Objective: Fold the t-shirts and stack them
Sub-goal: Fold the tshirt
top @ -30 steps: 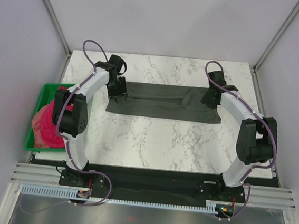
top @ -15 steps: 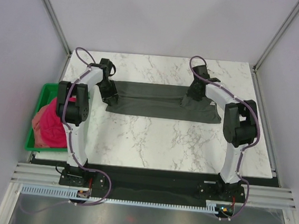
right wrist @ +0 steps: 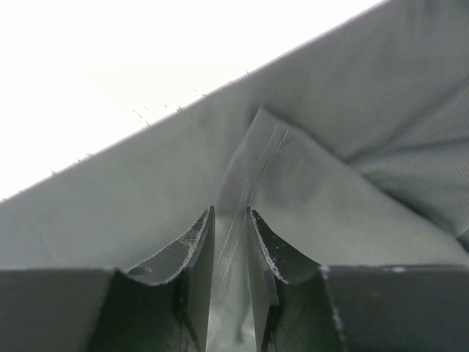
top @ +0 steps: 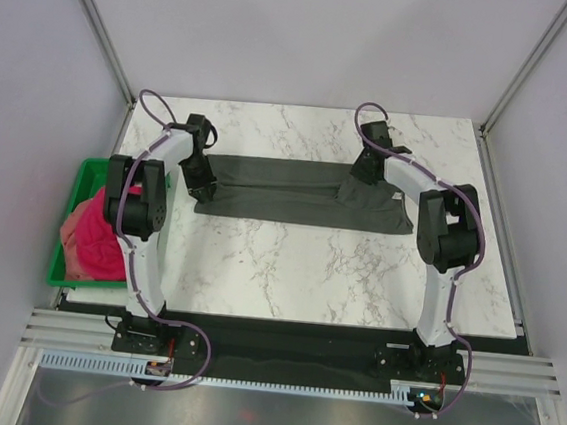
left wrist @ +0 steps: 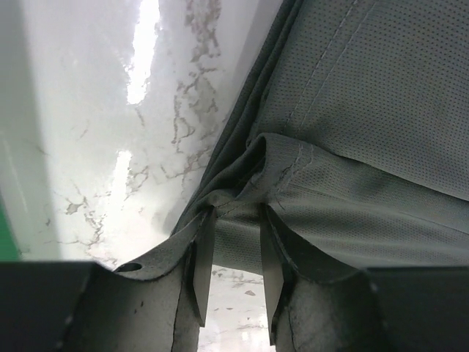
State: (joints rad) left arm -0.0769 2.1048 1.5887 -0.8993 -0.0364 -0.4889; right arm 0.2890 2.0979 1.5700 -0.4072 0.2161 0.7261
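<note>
Nearest, the pink t-shirts (top: 90,234) wait in the green bin (top: 95,164). Farther back, the grey t-shirt (top: 285,198) lies banded across the table (top: 289,263). The left gripper (left wrist: 234,220) and right gripper (right wrist: 231,216), each part open at the grey t-shirt, have shifted leftward within a second, the right farther. This suggests the fold is unfinished.

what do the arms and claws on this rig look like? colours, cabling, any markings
The left arm and right arm are built alike: white tubular links and bulky black joint housings. A thin purple cable loops outside each arm. The left claw and right claw each have two dark, tapered, scuffed fingers. No legible markings.
</note>
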